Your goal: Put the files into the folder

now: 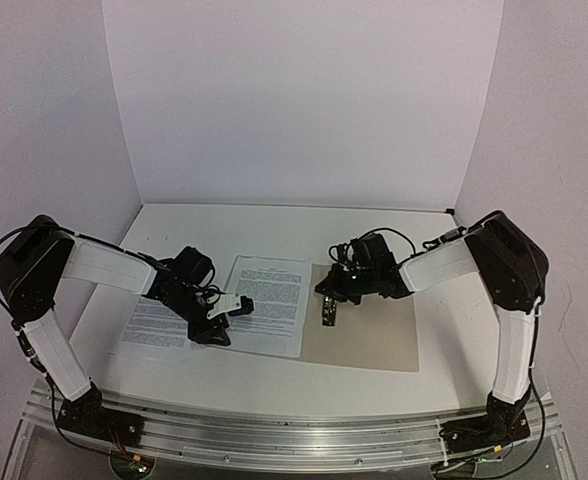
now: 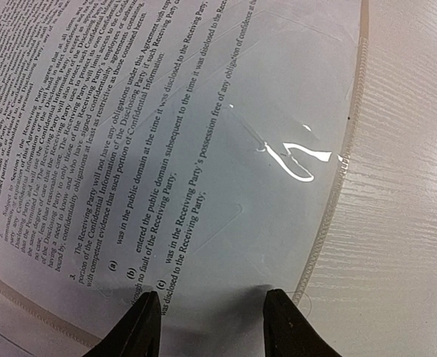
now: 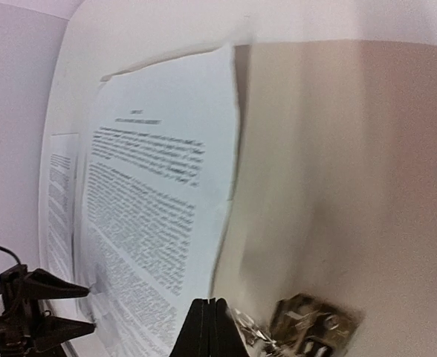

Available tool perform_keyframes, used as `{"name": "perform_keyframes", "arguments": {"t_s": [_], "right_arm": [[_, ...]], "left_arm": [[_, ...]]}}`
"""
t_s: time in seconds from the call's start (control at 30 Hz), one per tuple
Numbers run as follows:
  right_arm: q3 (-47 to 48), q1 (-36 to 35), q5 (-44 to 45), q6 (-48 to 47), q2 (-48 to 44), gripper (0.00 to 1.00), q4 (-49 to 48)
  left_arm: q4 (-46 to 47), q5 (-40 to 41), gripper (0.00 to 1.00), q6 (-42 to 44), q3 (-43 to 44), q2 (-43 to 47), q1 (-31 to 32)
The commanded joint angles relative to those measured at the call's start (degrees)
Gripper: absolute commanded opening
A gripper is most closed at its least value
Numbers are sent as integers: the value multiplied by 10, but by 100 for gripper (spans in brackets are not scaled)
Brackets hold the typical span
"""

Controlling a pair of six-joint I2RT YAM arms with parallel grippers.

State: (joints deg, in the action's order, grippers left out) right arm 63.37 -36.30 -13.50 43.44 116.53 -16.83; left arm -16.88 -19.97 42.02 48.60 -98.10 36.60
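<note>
Two grippers at the folder and a loose sheet

The left gripper (image 2: 212,297) stands half open, fingers apart over the near left part of a printed sheet (image 1: 269,300). The right gripper (image 3: 208,301) is pinched closed, tips beside the metal clip (image 3: 308,327) on the tan folder (image 1: 374,330). The sheet's right edge meets the folder. A second sheet (image 1: 159,325) lies further left.

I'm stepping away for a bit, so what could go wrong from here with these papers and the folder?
The left claw stands open at the edge of the middle sheet; a thin flat sheet may slip or crease. The right claw, shut beside the metal clip on the folder, might drag the folder.
</note>
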Motion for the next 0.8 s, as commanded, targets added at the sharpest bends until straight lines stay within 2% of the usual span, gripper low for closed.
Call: {"name": "perform_keyframes", "arguments": {"t_s": [0.0,0.17,0.37,0.57,0.77], "right_arm": [[43,15,-12,-30,33,0,14],[96,25,-22,-35,52,0,21],[104,30,-27,-37,60,0,31],[135,34,-14,-66,41,0,69],[135,35,-14,-77,6,3,91]], "left_arm": [[-30,5,47,13,-12,-3,5],[-37,-1,47,15,-10,-2,6],[-45,-11,47,5,-7,4,6],[-77,-45,48,-50,19,17,12],[-71,-34,49,-68,32,19,14]]}}
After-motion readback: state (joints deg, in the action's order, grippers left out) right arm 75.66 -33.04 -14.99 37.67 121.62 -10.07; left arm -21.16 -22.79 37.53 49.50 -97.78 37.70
